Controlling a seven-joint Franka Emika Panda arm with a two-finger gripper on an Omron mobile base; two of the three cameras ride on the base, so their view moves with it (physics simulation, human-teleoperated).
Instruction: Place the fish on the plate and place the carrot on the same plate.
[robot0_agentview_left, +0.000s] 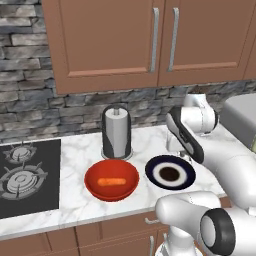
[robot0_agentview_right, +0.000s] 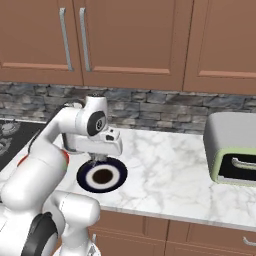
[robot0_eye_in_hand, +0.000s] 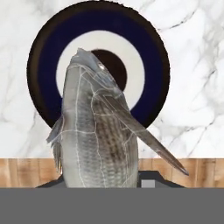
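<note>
The fish (robot0_eye_in_hand: 96, 131) is held clamped between the fingers above the plate (robot0_eye_in_hand: 39, 52). It should be lowered over the plate's centre and released gently, well inside the rim. The carrot (robot0_agentview_left: 111, 181) is left in the red bowl (robot0_agentview_left: 95, 192).

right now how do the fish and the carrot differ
The fish is grey and scaly, held in the gripper above the plate; the carrot is orange and smooth, lying flat in the red bowl. Neither is on the plate yet.
</note>
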